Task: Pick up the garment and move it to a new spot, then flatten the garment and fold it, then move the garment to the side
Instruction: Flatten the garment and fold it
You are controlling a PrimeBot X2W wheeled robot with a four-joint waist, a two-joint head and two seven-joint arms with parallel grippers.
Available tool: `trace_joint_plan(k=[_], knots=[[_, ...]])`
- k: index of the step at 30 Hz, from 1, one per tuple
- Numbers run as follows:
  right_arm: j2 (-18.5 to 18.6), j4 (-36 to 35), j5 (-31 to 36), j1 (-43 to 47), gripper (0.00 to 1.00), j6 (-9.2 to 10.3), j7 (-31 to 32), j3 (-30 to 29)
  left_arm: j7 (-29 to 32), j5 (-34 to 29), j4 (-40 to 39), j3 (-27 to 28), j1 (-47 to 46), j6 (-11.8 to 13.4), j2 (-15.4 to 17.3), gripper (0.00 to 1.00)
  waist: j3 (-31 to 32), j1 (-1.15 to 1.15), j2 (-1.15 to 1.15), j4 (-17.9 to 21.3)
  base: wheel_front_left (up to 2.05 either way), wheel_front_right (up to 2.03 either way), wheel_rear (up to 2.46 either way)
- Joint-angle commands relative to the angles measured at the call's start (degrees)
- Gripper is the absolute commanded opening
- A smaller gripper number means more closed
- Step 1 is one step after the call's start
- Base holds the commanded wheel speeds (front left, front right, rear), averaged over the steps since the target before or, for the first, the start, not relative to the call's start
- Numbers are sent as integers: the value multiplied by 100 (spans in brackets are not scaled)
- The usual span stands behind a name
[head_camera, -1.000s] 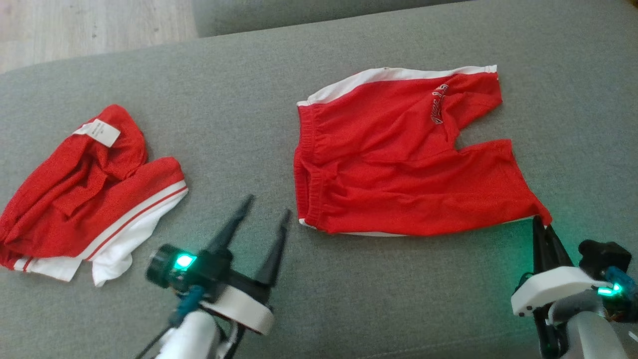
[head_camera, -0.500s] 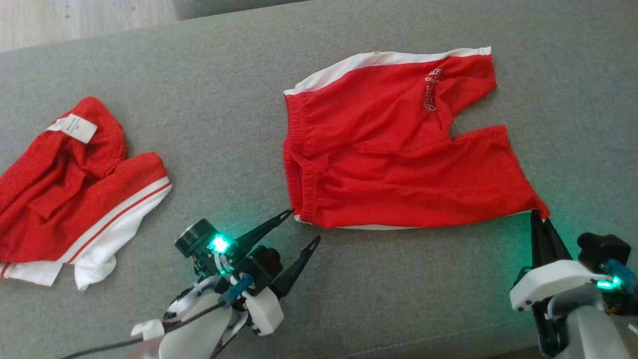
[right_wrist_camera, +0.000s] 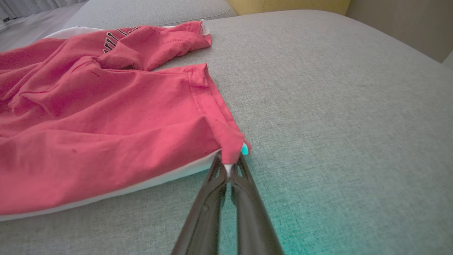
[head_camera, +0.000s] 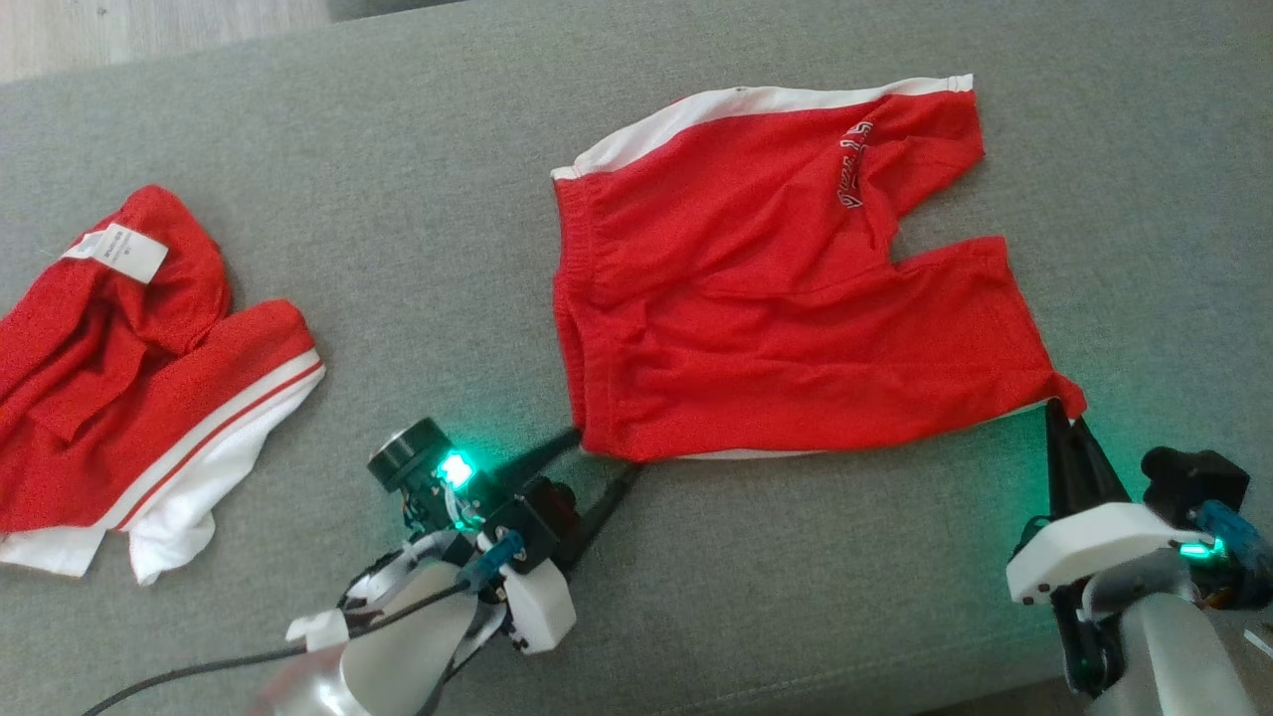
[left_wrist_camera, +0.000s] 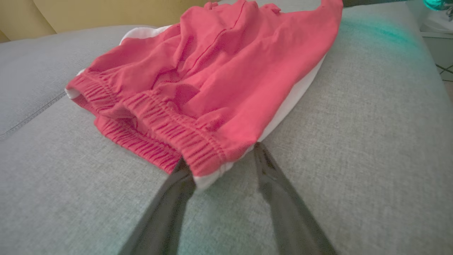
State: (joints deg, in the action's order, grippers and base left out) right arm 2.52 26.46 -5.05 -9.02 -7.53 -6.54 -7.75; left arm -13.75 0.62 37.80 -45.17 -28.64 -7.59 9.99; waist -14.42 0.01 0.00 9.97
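1. Head view: the red shorts [head_camera: 776,298] lie spread on the grey sofa cushion [head_camera: 398,249], right of the middle, waistband to the left and legs to the right; a white stripe [head_camera: 716,109] runs along their far edge; the left gripper [head_camera: 605,449] sits at the near waistband corner with its fingers apart, one on each side of that corner; the right gripper [head_camera: 1062,423] has its fingers together, clamped on the near corner of the nearer leg's hem; a second garment [head_camera: 129,368], red and white with a white label [head_camera: 117,251], lies crumpled well apart at the left; wooden floor [head_camera: 149,25] shows at the top left.
2. Left wrist view: the left gripper [left_wrist_camera: 220,154] straddles the gathered waistband [left_wrist_camera: 170,138]; its two dark fingers [left_wrist_camera: 170,205] are spread, the corner between them; the shorts [left_wrist_camera: 212,71] rest flat on the cushion [left_wrist_camera: 354,141].
3. Right wrist view: the right gripper [right_wrist_camera: 230,163] pinches the hem corner, which is pulled up into a small peak; the shorts [right_wrist_camera: 106,124] stretch away to the left; white lettering [right_wrist_camera: 113,37] shows on the farther leg.
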Motion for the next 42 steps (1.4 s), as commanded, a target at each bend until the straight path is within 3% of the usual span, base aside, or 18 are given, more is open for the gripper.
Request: trace_joint_plan(k=[1,12,22,28,35,42], knots=[[36,-143,-34,-148,0,4,-41,147,-62,92,-61,28,-253,11,57,0,9,-1,0,2,0,0,0],[36,-306,-46,-214,0,4,-142,146,-118,439,-208,128,-237,104,146,0,285,-1,0,-70,0,0,0],[36,-1026,-136,-606,0,4,160,257,-108,781,-832,529,-484,135,437,0,718,-1,0,-84,0,0,0],[62,-1432,52,-1351,0,4,663,623,260,1086,-1187,697,-1216,51,728,0,1045,-1,0,-19,0,0,0],[449,-1531,-199,-2502,0,4,975,1165,759,1685,-1539,944,-2235,16,1072,0,1373,-1,0,70,0,0,0],[611,-1816,-534,-2285,0,4,1284,1202,1302,2257,-2104,970,-2046,13,1267,0,1366,-1,0,6,0,0,0]])
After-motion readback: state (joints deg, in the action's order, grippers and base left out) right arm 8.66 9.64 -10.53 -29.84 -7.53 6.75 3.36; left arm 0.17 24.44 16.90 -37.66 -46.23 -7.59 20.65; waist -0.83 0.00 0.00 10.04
